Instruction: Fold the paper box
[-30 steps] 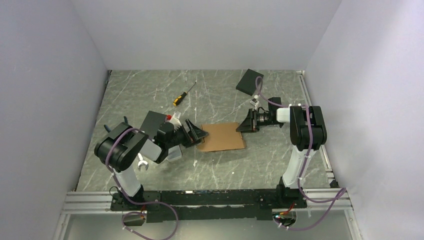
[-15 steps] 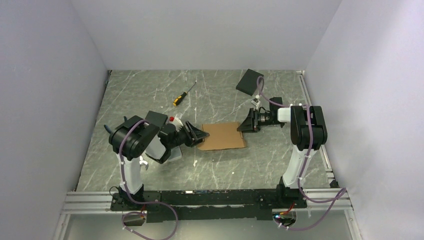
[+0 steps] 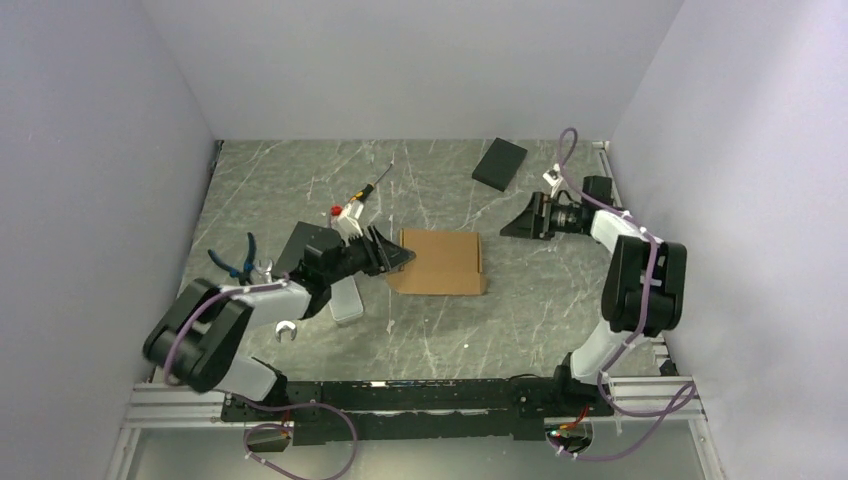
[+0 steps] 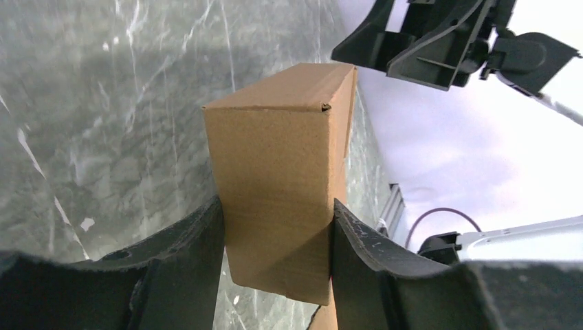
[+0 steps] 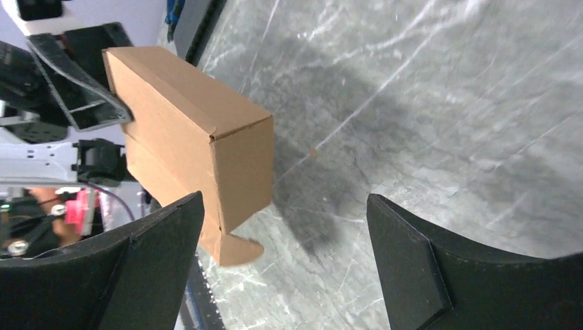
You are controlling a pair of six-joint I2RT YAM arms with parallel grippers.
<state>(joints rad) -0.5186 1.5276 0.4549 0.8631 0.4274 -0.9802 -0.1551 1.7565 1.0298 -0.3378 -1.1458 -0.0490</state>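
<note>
We see the R gripper [image 3: 510, 227] backed off from the paper box [image 3: 440, 262] twd the far right, now well apart, jaws spread wide. L gripper [image 3: 394, 256] now clamps the box's left end. Box sits slightly farther back. L arm swings down-left, uncovering the pliers [image 3: 238, 262].

The left arm [image 3: 215, 335] lies low, stretched from its base toward the paper box [image 3: 445, 262] with the wrist about level. The left gripper [image 3: 395, 257] clamps the box's left end, with one finger [image 4: 185, 240] pressed flat against each side wall. The right arm [image 3: 645, 285] stands upright to the right of the box, elbow bent and forearm reaching back and leftward; the right gripper [image 3: 515, 225] hangs near the box's far right corner, apart from the cardboard, jaws spread wide.
</note>
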